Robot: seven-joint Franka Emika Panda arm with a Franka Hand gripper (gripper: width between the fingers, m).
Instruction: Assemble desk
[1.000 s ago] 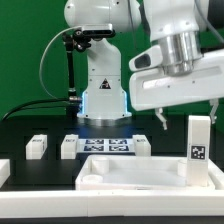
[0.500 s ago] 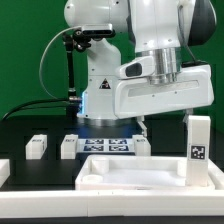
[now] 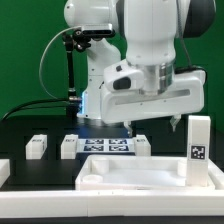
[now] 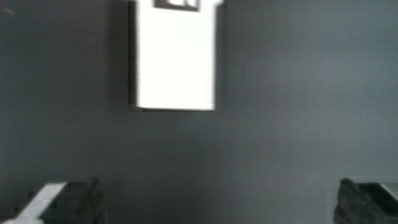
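Observation:
The white desk top [image 3: 140, 172], rimmed and lying flat, is at the table's front. One white leg [image 3: 199, 148] stands upright at the exterior view's right and shows a marker tag. Three more legs lie behind the top, two [image 3: 37, 146] [image 3: 69, 146] on the left and one [image 3: 142, 145] near the middle. My gripper [image 3: 154, 126] hangs open and empty above the area behind the top. In the wrist view its fingertips [image 4: 68, 200] stand wide apart over the dark table, with my gripper [image 4: 217, 205] empty. A white leg [image 4: 176, 55] lies ahead of it, apart from the fingers.
The marker board [image 3: 108, 146] lies flat behind the desk top, in front of the robot base [image 3: 103, 95]. A white piece [image 3: 3, 170] shows at the exterior view's left edge. A black stand with cables [image 3: 70, 70] rises at the back left.
The arm has swung toward the exterior view's left and turned, bringing the gripper from the right side to above the middle of the table. The parts have not moved.

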